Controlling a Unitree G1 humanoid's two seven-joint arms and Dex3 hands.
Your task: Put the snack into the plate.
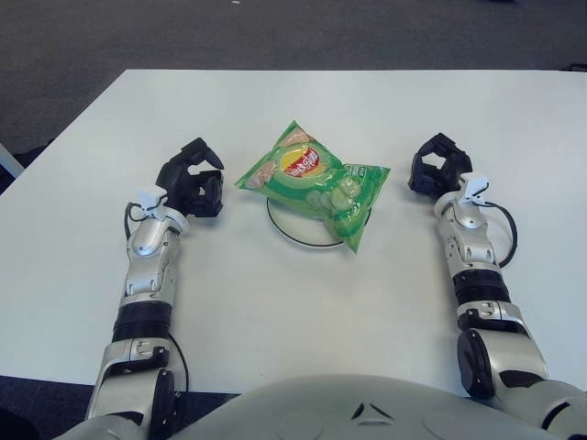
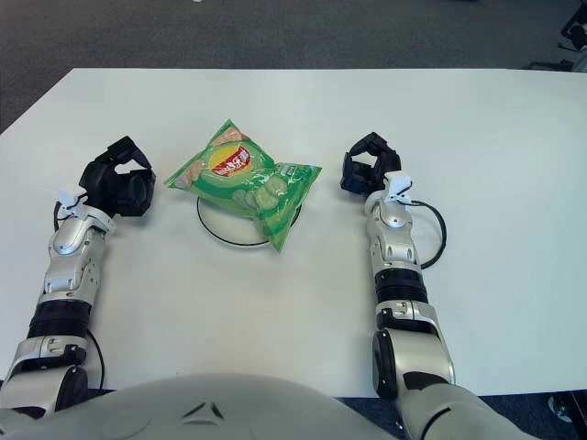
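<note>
A green snack bag [image 1: 315, 181] lies on top of a white plate with a dark rim [image 1: 292, 227] in the middle of the white table, covering most of it. My left hand [image 1: 193, 179] is to the left of the bag, apart from it, fingers relaxed and holding nothing. My right hand [image 1: 438, 165] is to the right of the bag, also apart from it, fingers relaxed and empty. Both hands show in the right eye view too, the left hand [image 2: 119, 179] and the right hand [image 2: 370, 163].
The white table [image 1: 303, 312] spreads wide around the plate. Dark carpet lies beyond its far edge. A cable loops at my right wrist [image 1: 503, 234].
</note>
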